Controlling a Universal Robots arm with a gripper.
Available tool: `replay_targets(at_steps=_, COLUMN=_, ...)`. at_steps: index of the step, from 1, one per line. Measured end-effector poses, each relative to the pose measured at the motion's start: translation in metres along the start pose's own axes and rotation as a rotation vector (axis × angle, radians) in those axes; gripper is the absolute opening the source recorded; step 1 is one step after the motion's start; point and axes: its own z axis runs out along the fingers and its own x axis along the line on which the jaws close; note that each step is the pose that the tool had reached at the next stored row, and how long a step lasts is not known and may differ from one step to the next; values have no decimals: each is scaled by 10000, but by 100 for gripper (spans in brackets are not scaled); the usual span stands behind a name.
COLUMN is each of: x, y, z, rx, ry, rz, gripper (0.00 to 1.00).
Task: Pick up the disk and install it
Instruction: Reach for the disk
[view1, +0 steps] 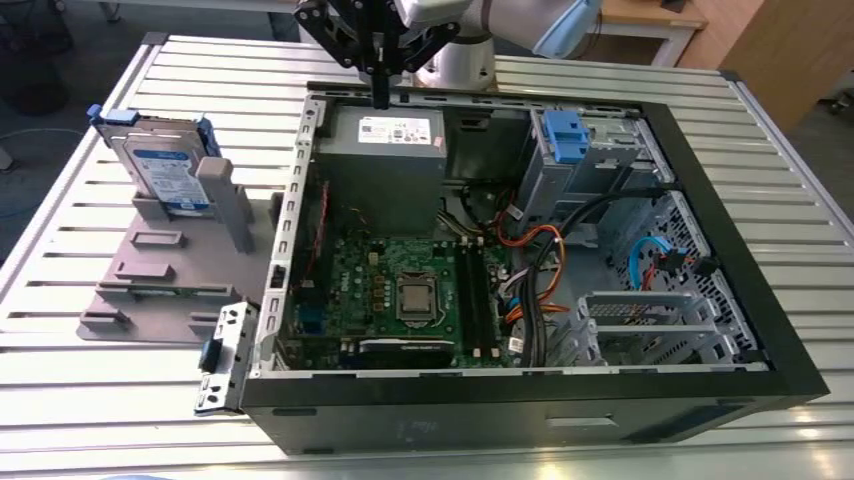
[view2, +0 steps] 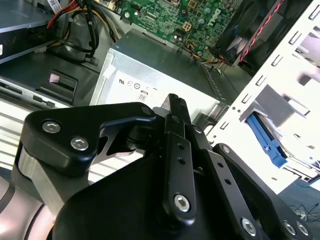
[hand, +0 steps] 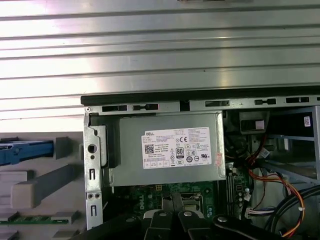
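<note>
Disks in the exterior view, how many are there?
1. The disk stands in the grey holder at the exterior view's left, outside the open case; drive cages could hide another.

Slatted metal table (view1: 94, 400), computer case (view1: 467, 412), grey rack (view1: 158, 268)

Bright light glares off the slatted table (hand: 160, 50) and washes the case frame (view2: 295, 75) white.

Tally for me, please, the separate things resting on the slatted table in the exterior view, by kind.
Disk, standing in the holder: 1
Grey holder plate: 1
Open computer case: 1
Silver bracket with a blue tab, by the case's corner: 1
Green memory module, in the holder: 1
Total: 5
</note>
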Motion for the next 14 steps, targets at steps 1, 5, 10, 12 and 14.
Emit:
replay_targets(at_steps=1, x=3, y=0, z=0, rx=0, ry=0, rz=0, gripper=11)
replay_targets(at_steps=5, x=17, y=-1, z=0, rx=0, ry=0, rz=1, gripper=11)
replay_targets(at_steps=10, x=60, y=-5, z=-1, rx=0, ry=0, rz=0, gripper=11)
replay_targets(at_steps=12, x=63, y=-5, z=-1, rx=0, ry=0, rz=0, gripper=11)
replay_targets(at_steps=14, x=68, y=-5, z=-1, rx=1, ry=0, rz=0, gripper=11)
